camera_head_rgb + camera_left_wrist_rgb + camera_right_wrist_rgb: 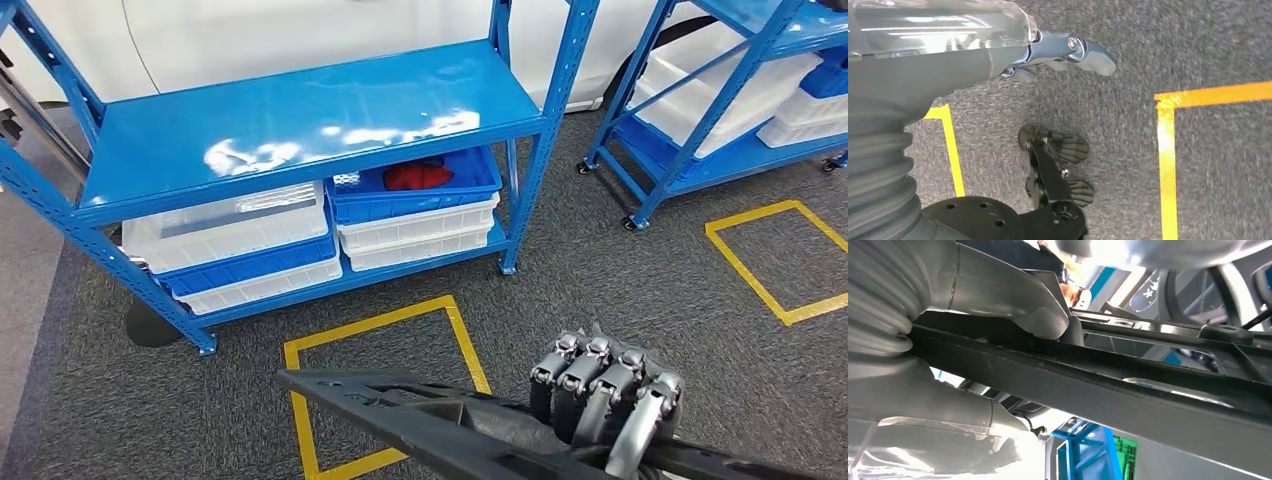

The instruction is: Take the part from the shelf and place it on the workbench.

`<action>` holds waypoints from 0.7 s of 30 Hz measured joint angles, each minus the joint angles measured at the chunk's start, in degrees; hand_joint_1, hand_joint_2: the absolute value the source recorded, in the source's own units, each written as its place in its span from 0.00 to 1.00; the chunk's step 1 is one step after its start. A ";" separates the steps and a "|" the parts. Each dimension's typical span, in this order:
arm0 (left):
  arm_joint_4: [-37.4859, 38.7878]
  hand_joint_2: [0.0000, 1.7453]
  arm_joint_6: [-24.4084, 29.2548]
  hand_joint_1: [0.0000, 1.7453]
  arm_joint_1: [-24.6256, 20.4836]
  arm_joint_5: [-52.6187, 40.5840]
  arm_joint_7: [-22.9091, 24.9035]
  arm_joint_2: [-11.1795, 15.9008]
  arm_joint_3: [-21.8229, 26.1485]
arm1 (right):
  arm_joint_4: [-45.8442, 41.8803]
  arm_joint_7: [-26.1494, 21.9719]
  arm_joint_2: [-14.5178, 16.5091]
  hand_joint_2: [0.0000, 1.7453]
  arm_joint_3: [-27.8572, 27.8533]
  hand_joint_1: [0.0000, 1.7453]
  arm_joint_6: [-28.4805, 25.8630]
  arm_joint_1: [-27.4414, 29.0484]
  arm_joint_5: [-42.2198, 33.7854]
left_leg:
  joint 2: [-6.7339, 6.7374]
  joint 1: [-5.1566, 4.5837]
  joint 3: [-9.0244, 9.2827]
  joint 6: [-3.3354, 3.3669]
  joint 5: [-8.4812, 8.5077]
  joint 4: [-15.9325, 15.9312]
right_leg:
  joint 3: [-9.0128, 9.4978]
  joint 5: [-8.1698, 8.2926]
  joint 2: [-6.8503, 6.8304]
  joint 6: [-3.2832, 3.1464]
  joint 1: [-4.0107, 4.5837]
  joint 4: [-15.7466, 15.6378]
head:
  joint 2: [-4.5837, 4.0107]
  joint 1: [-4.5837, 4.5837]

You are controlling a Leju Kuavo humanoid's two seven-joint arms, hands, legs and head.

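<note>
Right hand gripped the long black plastic frame part, fingers wrapped over its bar; the part stretched leftward above grey carpet. Left hand hung with fingers open, holding nothing.

Right hand: dark grey segmented fingers, silver metal knuckle caps, visible pivot pins. Left hand: blue-grey thumb, round silver screw at its joint; behind the hand, a glossy translucent shell over a grey ribbed wrist cover.
</note>
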 joint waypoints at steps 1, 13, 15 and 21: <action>0.00 1.00 0.01 0.00 -0.01 -0.04 -0.03 -0.06 -0.01 | -0.30 -0.01 0.00 1.00 -0.03 0.98 0.14 0.36 -0.03 | -0.53 -0.12 0.30 0.13 -0.06 -0.83 | -0.23 0.23 0.54 0.38 -0.13 -0.01 | 0.00 0.00; 0.00 1.00 1.24 0.00 -0.01 -0.24 -0.42 -0.85 -0.01 | -1.90 0.00 -0.05 1.00 -0.23 0.98 0.19 2.57 0.25 | 7.95 -0.05 -0.30 1.40 1.63 -1.95 | -2.07 -3.58 -6.47 2.85 -0.62 7.40 | 0.00 0.01; 0.00 1.00 1.66 0.00 -0.02 -0.24 -1.64 -0.98 -0.01 | -1.99 0.00 -0.10 1.00 -0.17 0.98 -0.27 2.38 0.17 | 8.87 -0.32 -0.27 0.86 1.45 -1.71 | 1.58 -1.78 -8.25 1.99 -0.20 0.73 | 0.00 0.00; 0.01 1.00 2.57 0.00 -0.33 -0.44 -3.74 -1.18 -0.13 | -1.03 0.01 -1.13 1.00 0.47 0.98 -4.53 1.53 0.20 | 7.60 -0.21 -1.55 -0.95 -1.34 1.81 | 1.63 -0.73 -6.16 -0.42 -0.18 -1.39 | 0.00 -0.01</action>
